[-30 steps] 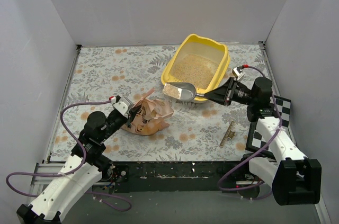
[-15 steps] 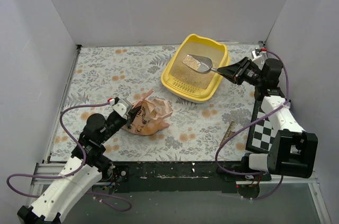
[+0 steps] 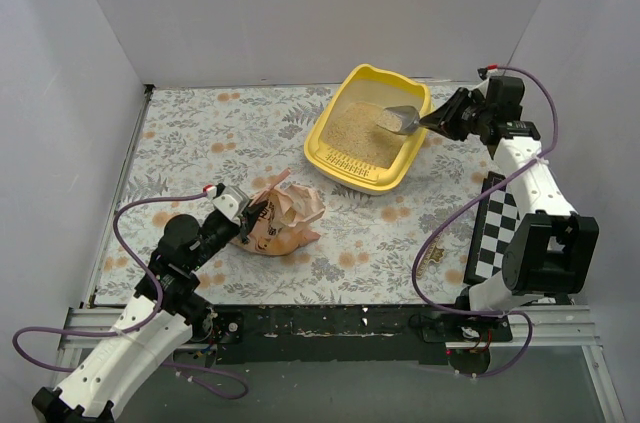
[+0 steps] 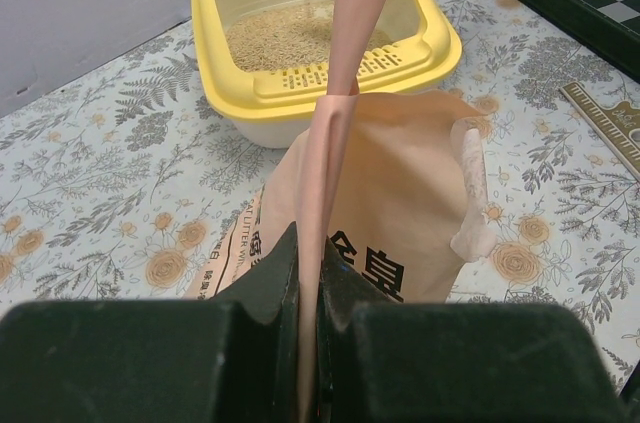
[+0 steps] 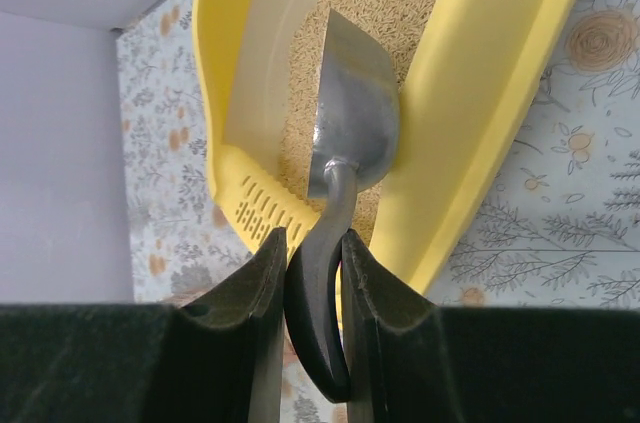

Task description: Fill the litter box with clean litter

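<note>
Both sets of jaws are closed on something: the right jaws grip the dark handle of a metal scoop (image 3: 400,120), and the left jaws pinch the upper fold of a pink bag (image 3: 285,213). White walls (image 3: 300,3) enclose a bench (image 3: 220,133) covered in a floral print. The yellow litter box (image 3: 355,168) sits toward the far right of the bench, with pale litter (image 3: 355,133) spread across its floor. A checkerboard (image 3: 495,233) lies by the right edge. The bag stands near the middle of the bench. The scoop's bowl hangs inside the box by its right wall.
</note>
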You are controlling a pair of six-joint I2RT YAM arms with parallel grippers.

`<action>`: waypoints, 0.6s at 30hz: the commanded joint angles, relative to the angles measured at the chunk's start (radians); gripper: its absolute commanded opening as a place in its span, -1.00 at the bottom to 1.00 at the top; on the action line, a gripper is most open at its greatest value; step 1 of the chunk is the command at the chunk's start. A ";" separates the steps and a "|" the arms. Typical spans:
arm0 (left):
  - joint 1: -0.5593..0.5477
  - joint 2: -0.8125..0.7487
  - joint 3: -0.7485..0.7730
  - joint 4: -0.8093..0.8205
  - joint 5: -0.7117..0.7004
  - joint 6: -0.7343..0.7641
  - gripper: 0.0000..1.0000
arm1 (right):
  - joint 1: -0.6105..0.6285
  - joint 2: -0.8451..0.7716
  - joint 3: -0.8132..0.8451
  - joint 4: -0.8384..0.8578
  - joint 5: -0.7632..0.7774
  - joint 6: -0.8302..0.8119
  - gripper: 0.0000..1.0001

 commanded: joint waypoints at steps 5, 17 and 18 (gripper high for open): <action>-0.015 0.012 0.011 0.054 0.026 -0.006 -1.00 | 0.145 0.107 0.311 -0.278 0.235 -0.266 -0.97; -0.022 0.017 0.012 0.051 0.004 -0.001 -1.00 | 0.369 0.258 0.774 -0.626 0.633 -0.476 -0.97; -0.022 0.017 0.012 0.051 0.003 0.000 -1.00 | 0.397 0.267 0.819 -0.660 0.684 -0.497 -0.97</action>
